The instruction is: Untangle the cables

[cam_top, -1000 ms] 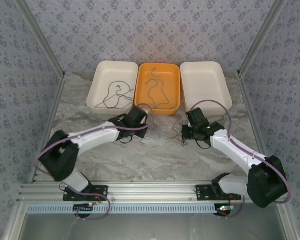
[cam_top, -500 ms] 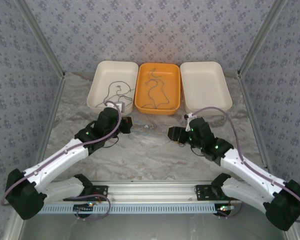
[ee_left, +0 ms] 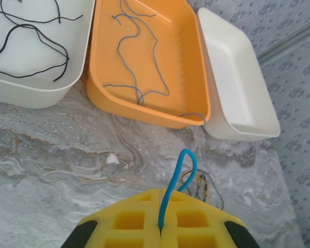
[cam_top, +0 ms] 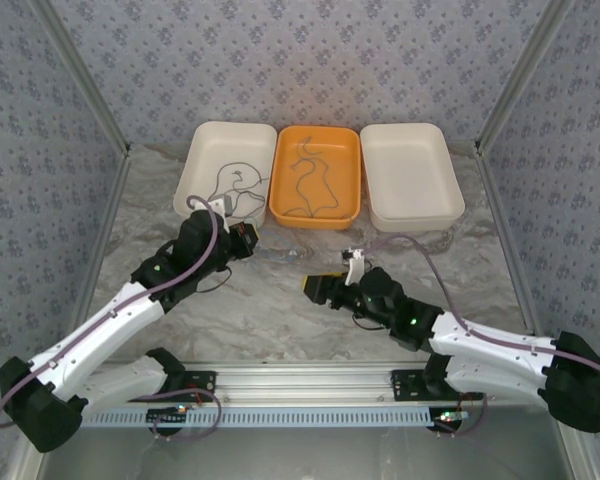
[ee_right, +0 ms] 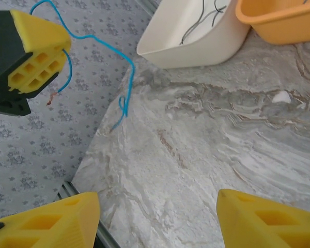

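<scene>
Both arms stretched out, grippers raised over the table, wrists turned toward the middle.
The left arm (cam_top: 110, 320) reaches diagonally forward, and its gripper (cam_top: 247, 239) is pressed closed on a thin blue cable (ee_left: 178, 175). The right arm (cam_top: 490, 345) is held up and points left, its gripper (cam_top: 312, 287) with fingers wide apart.

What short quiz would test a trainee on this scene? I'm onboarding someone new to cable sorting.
1. True or false: the left pincer is shut on a blue cable.
2. The dark cables lie in which? A orange tray, B left white tray, C right white tray.
3. Fill in: the right pincer has its jaws ____.
Key: 1 true; 2 B; 3 open.
</scene>
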